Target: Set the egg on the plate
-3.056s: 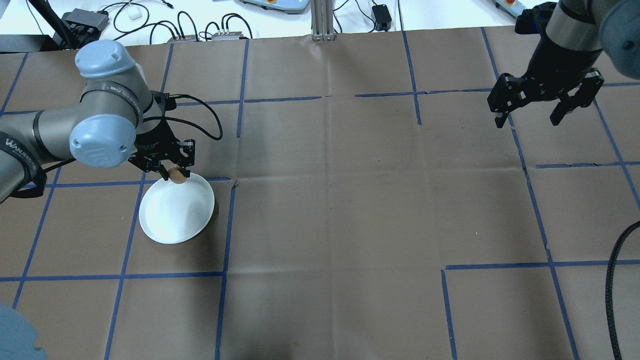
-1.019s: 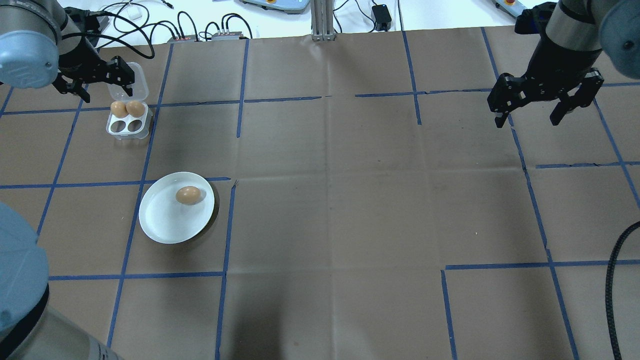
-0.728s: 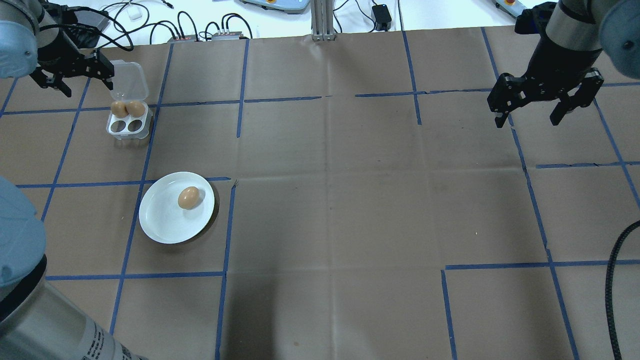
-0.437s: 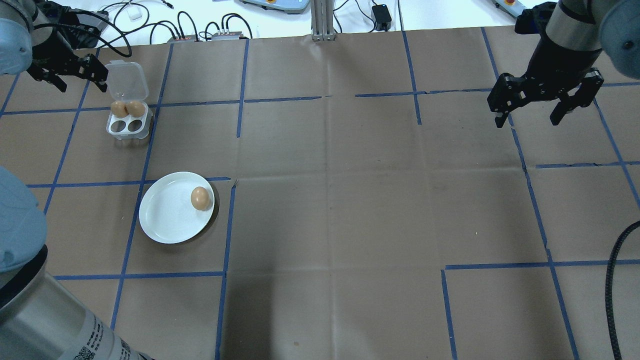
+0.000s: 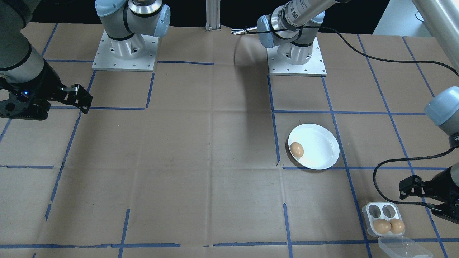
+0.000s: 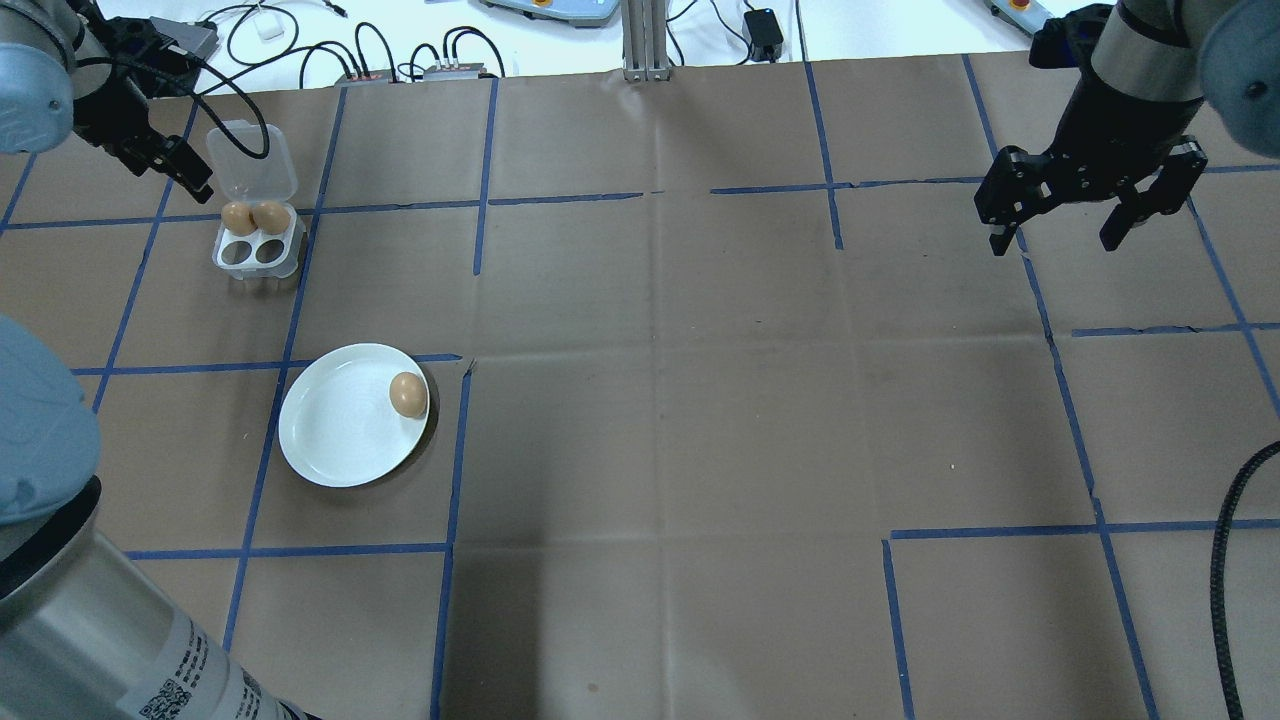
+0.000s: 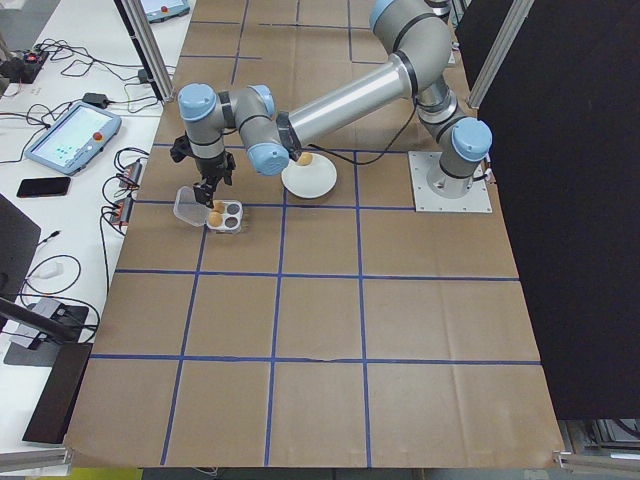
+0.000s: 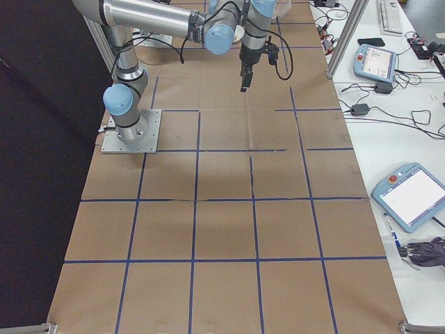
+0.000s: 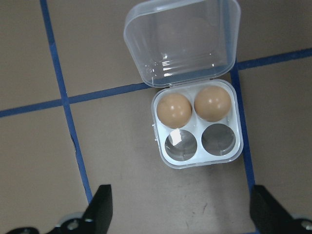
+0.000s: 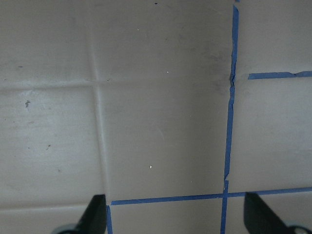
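Note:
A brown egg (image 6: 407, 395) (image 5: 296, 149) lies loose inside the white plate (image 6: 330, 435) (image 5: 321, 145), against the rim on the side toward the table's middle. My left gripper (image 6: 160, 160) (image 9: 184, 212) is open and holds nothing. It hangs far from the plate, over a clear four-cup egg box (image 6: 257, 240) (image 9: 197, 126). My right gripper (image 6: 1057, 240) (image 10: 176, 217) hovers open over bare paper at the far right, with nothing between its fingers.
The egg box (image 5: 383, 218) stands with its lid open; two brown eggs fill its far cups and its two near cups hold nothing. Blue tape lines grid the brown paper. Cables and boxes (image 6: 400, 60) lie beyond the far table edge.
The left gripper let go of the egg over the plate and moved back to above the egg box. The egg rolled from near the plate's middle to its right rim. The right arm stayed still.

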`<state>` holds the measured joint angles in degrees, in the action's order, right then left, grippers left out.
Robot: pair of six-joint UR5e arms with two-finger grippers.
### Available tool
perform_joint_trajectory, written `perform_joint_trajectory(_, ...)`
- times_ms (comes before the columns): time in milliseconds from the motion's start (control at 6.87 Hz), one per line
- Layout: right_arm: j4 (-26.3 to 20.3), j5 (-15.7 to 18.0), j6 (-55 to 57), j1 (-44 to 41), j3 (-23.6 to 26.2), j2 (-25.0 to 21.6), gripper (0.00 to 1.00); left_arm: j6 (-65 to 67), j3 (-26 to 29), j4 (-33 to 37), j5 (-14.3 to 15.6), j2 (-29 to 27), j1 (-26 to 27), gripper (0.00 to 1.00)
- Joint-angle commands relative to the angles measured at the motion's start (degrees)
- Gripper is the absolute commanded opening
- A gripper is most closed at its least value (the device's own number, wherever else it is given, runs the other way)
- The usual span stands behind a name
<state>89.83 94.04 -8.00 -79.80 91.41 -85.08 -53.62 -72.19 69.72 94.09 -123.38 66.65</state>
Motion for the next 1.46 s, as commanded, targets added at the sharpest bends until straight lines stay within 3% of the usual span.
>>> perform_joint_trajectory(0,0.0,0.0,0.0,0.0,0.0,0.0,1.00,-15.5,0.6,-0.6,-0.5,-1.2,0.0,1.00)
perform_joint_trajectory(291,0.0,0.0,0.0,0.0,0.0,0.0,1.00,-21.9,3.3,-0.6,-0.8,-4.5,0.0,1.00)
perform_joint_trajectory(582,0.0,0.0,0.0,0.0,0.0,0.0,1.00,-22.8,8.4,2.7,-3.0,-8.8,0.1,1.00)
perform_joint_trajectory(1310,0.0,0.0,0.0,0.0,0.0,0.0,1.00,-24.5,8.6,2.7,-3.1,-12.4,0.3,1.00)
